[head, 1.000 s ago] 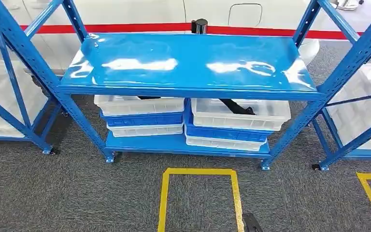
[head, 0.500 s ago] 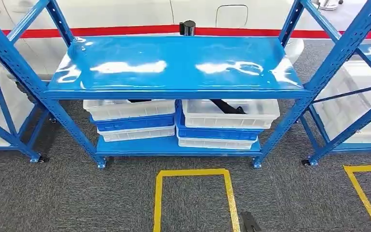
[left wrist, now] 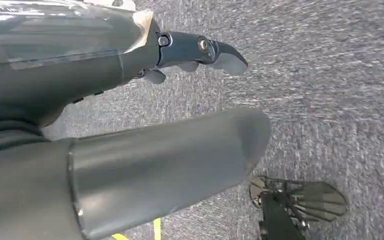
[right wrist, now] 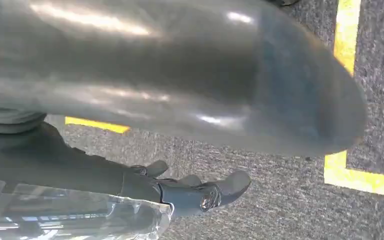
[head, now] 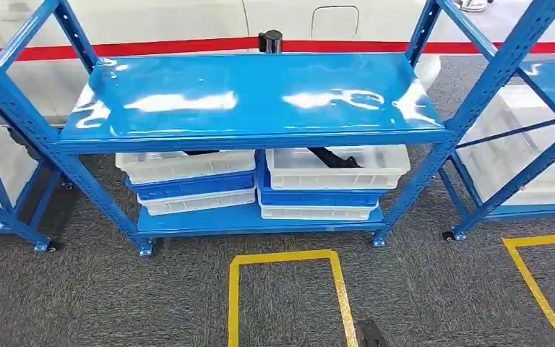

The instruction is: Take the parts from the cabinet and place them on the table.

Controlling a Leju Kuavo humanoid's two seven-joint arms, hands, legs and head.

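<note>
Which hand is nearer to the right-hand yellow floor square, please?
Right, probably. The right hand hangs toward the square, tape close by; the left hand hangs on the far side.

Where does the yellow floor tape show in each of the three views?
Head view: the yellow tape outlines a box on the carpet in front of the blue rack.
Left wrist view: a short strip at the edge, beyond the left hand.
Right wrist view: an angled line past the right hand.
Shared landmark: grey carpet.

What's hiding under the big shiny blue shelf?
Under the top shelf sit two stacks of white and blue bins. Black parts peek from the top bins; the shelf covers most of them.
</note>
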